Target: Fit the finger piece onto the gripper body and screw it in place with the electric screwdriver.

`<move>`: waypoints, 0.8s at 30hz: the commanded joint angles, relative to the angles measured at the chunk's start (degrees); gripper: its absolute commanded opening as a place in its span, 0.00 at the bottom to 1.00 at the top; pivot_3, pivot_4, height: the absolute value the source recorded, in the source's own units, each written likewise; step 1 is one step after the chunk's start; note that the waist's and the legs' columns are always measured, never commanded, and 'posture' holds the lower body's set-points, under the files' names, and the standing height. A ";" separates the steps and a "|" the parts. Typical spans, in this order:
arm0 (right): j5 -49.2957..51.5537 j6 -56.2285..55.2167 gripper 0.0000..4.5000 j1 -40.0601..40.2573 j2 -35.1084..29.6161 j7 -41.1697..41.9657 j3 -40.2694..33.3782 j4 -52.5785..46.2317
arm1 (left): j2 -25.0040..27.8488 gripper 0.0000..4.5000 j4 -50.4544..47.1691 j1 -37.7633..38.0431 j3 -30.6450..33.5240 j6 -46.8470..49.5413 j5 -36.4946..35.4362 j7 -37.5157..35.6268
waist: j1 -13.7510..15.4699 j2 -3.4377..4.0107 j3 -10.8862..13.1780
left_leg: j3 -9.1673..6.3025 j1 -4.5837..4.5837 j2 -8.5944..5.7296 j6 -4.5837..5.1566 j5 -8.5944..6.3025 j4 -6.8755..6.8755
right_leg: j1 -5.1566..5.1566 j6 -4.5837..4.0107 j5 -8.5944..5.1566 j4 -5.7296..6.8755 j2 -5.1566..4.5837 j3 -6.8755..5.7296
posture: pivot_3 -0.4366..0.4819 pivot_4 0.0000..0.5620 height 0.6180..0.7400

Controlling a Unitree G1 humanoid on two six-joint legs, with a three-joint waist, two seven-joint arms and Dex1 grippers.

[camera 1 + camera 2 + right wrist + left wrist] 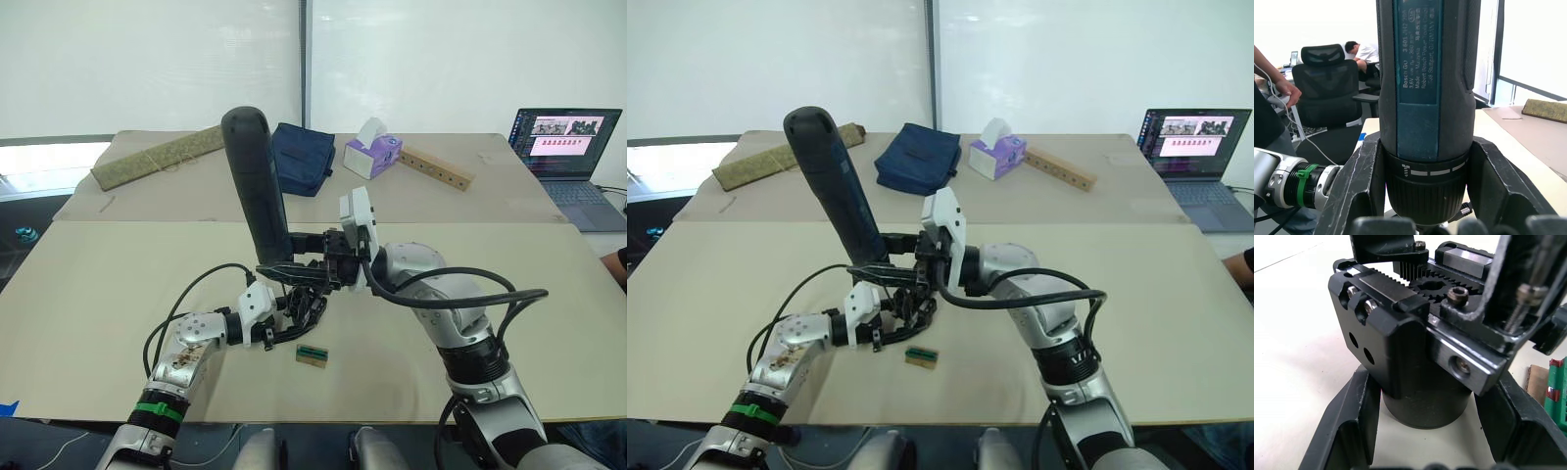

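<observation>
Centre frame: left gripper [1420, 431] pinching gripper body [1415, 333]; right gripper [1422, 196] clamping electric screwdriver [257, 181], bit mostly hidden.

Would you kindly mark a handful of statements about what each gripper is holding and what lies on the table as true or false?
1. The right gripper is shut on the thick black cylindrical electric screwdriver. True.
2. The screwdriver lies flat on the table. False: it is held nearly upright, rounded end up, thin metal bit pointing down at the chunky black gripper body.
3. The left gripper grips the gripper body around its round base. True.
4. The small green-and-tan block sits between the left gripper's fingers. False: it lies free on the beige table beside them.
5. The purple tissue box stands at the table's near edge. False: it stands at the far side, beside the dark blue pouch.
</observation>
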 commanded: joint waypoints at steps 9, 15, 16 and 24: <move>0.78 -3.16 0.42 0.55 2.20 0.03 -1.57 -0.59 | -0.22 0.50 2.32 2.22 -3.24 2.50 1.61 -0.97 | 0.03 0.00 0.00 | 0.00 0.00 0.00 0.00 0.00 -0.01 | 0.00 0.00 0.00 0.00 0.00 0.00 | 0.48 0.27 1.00; 0.26 -4.64 0.42 2.31 2.44 0.42 -1.42 0.39 | -0.08 0.50 2.37 2.31 -3.25 2.50 1.66 -1.11 | 0.01 0.00 0.00 | 0.01 0.01 -0.01 0.00 0.00 -0.02 | 0.01 0.00 0.00 -0.02 -0.02 0.00 | 0.48 0.27 1.00; 0.04 -4.65 0.42 2.62 2.36 0.35 -1.23 0.65 | -0.02 0.50 2.39 2.30 -3.22 2.51 1.64 -1.16 | 0.01 0.00 0.00 | 0.01 0.01 -0.01 0.00 0.00 -0.03 | 0.01 0.00 0.00 -0.02 -0.02 0.00 | 0.48 0.27 1.00; -1.22 -5.00 0.42 3.83 2.00 0.26 0.08 1.59 | 0.26 0.50 2.47 2.21 -3.10 2.43 1.61 -1.40 | 0.00 0.00 0.00 | 0.02 0.06 -0.01 0.00 0.00 -0.05 | 0.04 0.01 0.00 -0.02 -0.02 0.01 | 0.48 0.27 1.00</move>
